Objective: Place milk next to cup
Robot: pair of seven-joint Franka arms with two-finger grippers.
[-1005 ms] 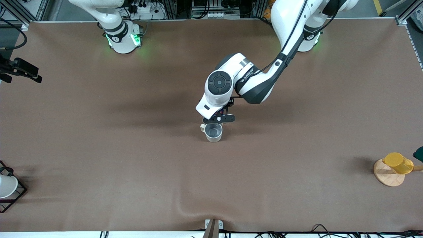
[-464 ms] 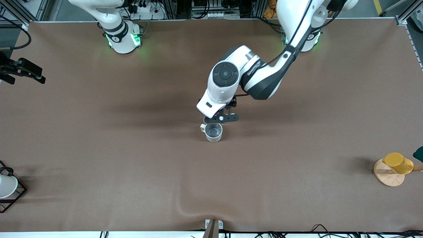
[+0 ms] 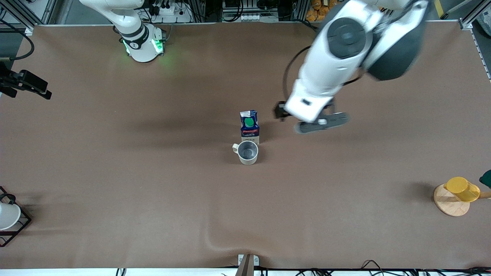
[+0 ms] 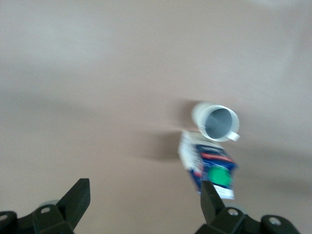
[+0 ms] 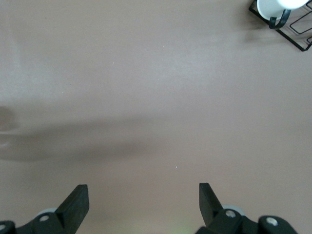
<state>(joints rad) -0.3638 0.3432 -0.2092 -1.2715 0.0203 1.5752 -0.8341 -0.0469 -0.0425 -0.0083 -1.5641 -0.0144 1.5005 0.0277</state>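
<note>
The milk [image 3: 249,126], a dark-blue carton with a green cap, stands upright on the table. It is just beside the cup [image 3: 247,152], on the side farther from the front camera. The cup is a pale grey mug, and its handle points toward the right arm's end. My left gripper [image 3: 320,123] is open and empty. It is up in the air over bare table, off toward the left arm's end from the milk. In the left wrist view the milk [image 4: 214,168] and cup [image 4: 217,122] show past the open left gripper [image 4: 144,202]. My right gripper [image 3: 27,82] waits open over the right arm's end and shows open in its wrist view [image 5: 142,202].
A yellow cup [image 3: 462,188] hangs on a wooden mug stand with a round base at the left arm's end. A white cup in a black wire frame [image 3: 7,216] stands at the right arm's end and also shows in the right wrist view [image 5: 280,9]. The brown mat has a wrinkle [image 3: 215,241] near its front edge.
The left gripper has risen and swung away toward the left arm's end. The milk it hid now stands free beside the cup. The right arm has barely moved.
</note>
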